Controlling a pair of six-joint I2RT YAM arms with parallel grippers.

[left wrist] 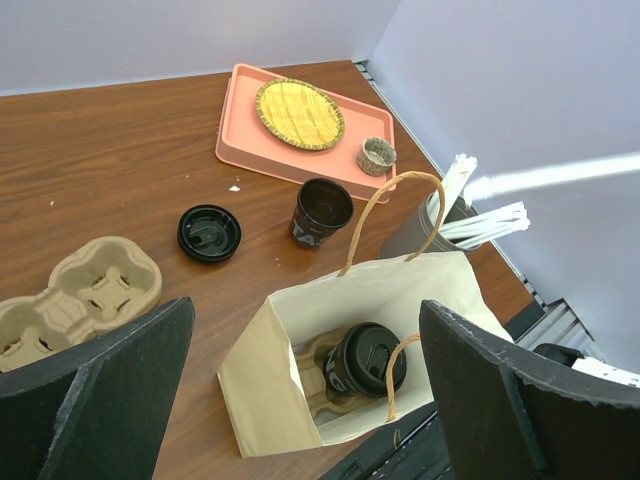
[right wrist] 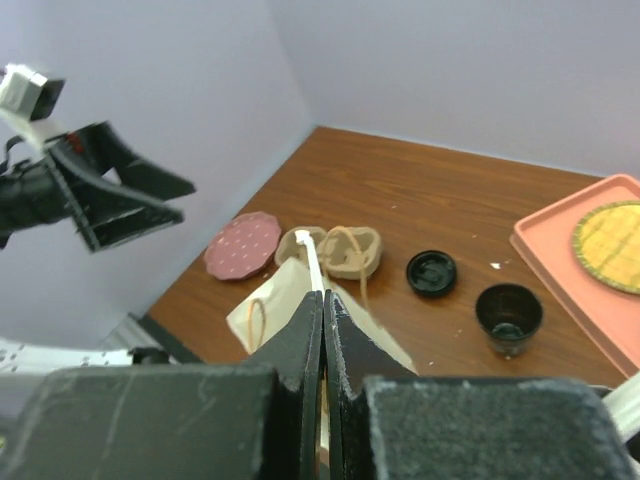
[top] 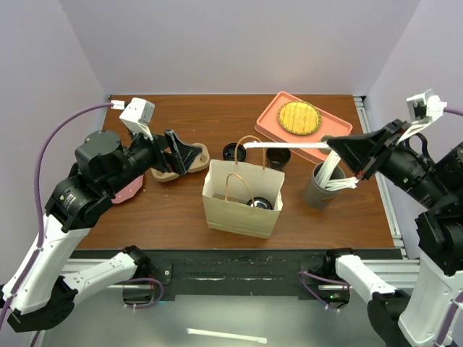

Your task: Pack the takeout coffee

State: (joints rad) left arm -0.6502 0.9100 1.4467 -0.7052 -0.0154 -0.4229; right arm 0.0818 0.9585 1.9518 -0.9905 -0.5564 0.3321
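The takeout coffee (left wrist: 368,362), a black cup with its lid on, stands in a pulp carrier at the bottom of the paper bag (top: 242,199) in the middle of the table. A second black cup (top: 278,157) stands open behind the bag, with its lid (top: 234,152) lying to its left. My left gripper (top: 184,153) hangs open to the left of the bag, holding nothing. My right gripper (top: 334,144) is shut on a long white utensil (top: 286,145) whose far end reaches over the bag's back edge (right wrist: 270,300).
A grey cup of white utensils (top: 318,189) stands right of the bag. A salmon tray (top: 340,134) with a woven plate (top: 300,117) is at the back right. An empty pulp carrier (top: 165,176) and a pink plate (top: 129,191) lie at the left.
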